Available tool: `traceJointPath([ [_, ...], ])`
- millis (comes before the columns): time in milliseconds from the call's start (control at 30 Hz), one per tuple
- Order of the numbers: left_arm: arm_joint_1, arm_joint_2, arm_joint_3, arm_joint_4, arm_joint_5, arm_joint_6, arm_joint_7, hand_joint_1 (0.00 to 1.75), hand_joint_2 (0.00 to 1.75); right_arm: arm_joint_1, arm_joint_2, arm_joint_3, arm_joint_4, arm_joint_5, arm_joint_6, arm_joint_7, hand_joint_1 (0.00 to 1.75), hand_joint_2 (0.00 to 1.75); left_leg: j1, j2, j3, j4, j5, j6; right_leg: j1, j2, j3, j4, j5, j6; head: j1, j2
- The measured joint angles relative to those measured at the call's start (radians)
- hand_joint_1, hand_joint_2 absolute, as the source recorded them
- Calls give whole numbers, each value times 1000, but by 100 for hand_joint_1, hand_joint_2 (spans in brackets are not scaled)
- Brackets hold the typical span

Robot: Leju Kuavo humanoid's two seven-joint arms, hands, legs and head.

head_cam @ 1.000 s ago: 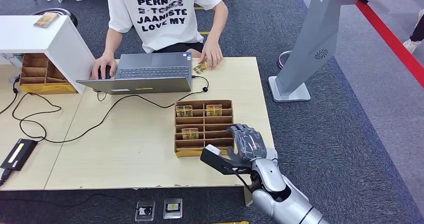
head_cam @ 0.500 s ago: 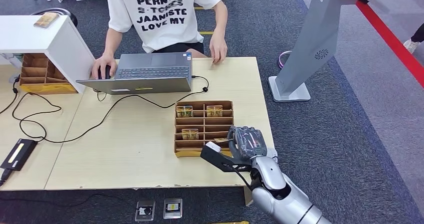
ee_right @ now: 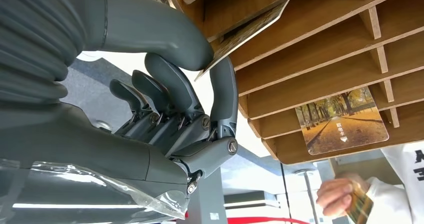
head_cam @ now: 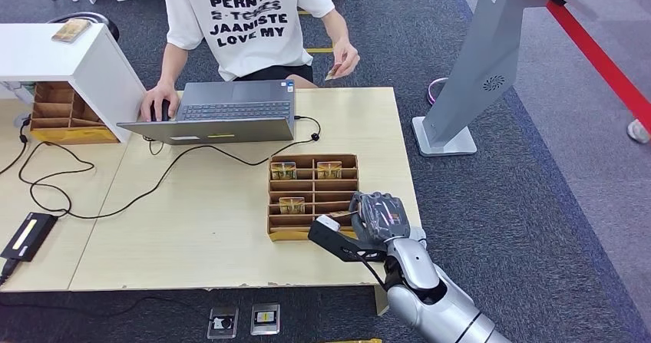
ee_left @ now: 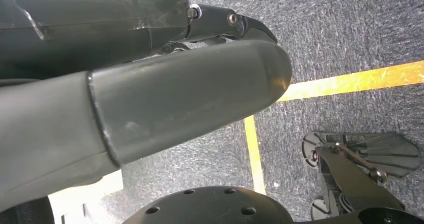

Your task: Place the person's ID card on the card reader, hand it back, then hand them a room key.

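My right hand (head_cam: 378, 219) is at the near right corner of the wooden compartment tray (head_cam: 313, 184). In the right wrist view its thumb and a finger pinch a room key card (ee_right: 245, 31) that stands in a tray slot (ee_right: 320, 48). Three more key cards stand in the tray, one with an autumn-trees print (ee_right: 341, 120). The person in the white T-shirt holds the ID card (head_cam: 334, 72) above the table's far edge, also seen as a card in their hand (ee_right: 361, 207). A flat black power adapter lies at the table's left. My left hand (ee_left: 150, 108) hangs over the floor, holding nothing.
An open laptop (head_cam: 223, 113) sits at the far side, its cable (head_cam: 176, 166) trailing across the table. A white shelf box (head_cam: 77, 55) covers a second wooden tray (head_cam: 61, 113) at the far left. A grey kiosk stand (head_cam: 476, 59) rises on the carpet to the right.
The person picked the ID card up off the table by the laptop and raised it. My right hand's fingers closed down onto the key card at the tray's near corner.
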Motion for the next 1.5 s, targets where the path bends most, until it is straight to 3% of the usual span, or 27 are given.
traceJointPath([
  [400,0,0,0,0,-2,-5,0,0,0,2,-6,-4,-55,12,-12,31,175,175,0,0,1,0,0,0,0,0,0,0,0,0,0,0],
  [833,2,0,0,0,6,-3,0,0,0,27,-33,-47,-238,23,-21,60,175,175,0,0,1,0,0,0,0,1,0,0,0,0,0,0],
  [1300,2,-1,2,0,10,3,-3,0,0,39,-52,-102,-360,6,-59,19,175,175,0,0,1,0,0,0,0,1,0,0,0,0,0,0],
  [1500,2,-3,2,0,10,5,-5,0,0,35,-56,-121,-383,-72,-101,-46,175,175,0,0,1,0,0,0,0,1,0,0,0,0,0,0],
])
